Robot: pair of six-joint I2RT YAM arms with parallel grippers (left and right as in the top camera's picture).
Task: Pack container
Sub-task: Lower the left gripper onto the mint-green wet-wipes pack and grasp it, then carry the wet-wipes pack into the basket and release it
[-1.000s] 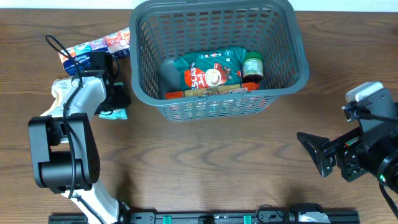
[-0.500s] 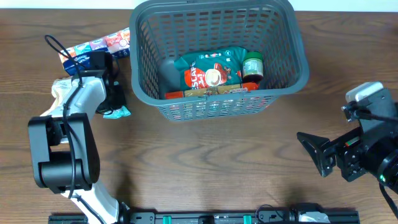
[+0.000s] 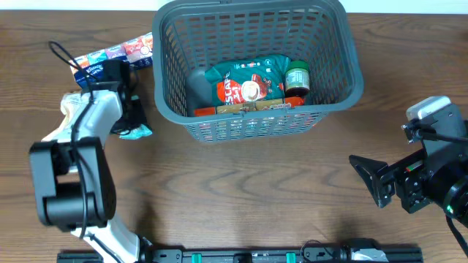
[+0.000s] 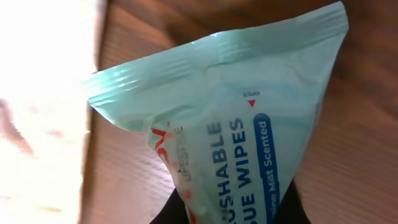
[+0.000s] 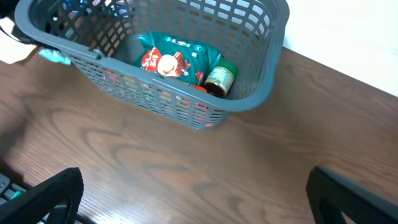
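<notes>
**Two grippers, one soft packet pinched beside a stiff basket**

Overhead: the left gripper (image 3: 135,123) is closed on a pale teal wipes packet (image 3: 141,132), which sticks out past its fingertips, just beside the container's left wall. The container (image 3: 352,69) stands well apart from the right gripper (image 3: 365,183), whose fingers are spread wide with nothing between them. Inside the container lie a green snack bag (image 3: 245,82) with large red-and-white lettering too small to make out, and a green-lidded jar (image 3: 297,77). A blue-and-red tissue pack (image 3: 117,55) lies on the far side of the left fingers; its print is unreadable.

Left wrist: the packet fills the frame, its lower end clamped between the dark fingers (image 4: 168,214). Readable on it are "…SHABLE", "WIPES", "Mist Scented" and a tiny "OPEN" mark by a red arrow. The film looks thin, glossy and crinkled. I judge it light, floppy and somewhat slippery, so a pinch across the sealed end or the body should serve.

Right wrist: the container sits far beyond the spread fingers (image 5: 53,193), holding the bag and the jar. Its lattice walls and thick rim look rigid and light. The rim seems the natural place to hold, though it is bulky for one gripper.
</notes>
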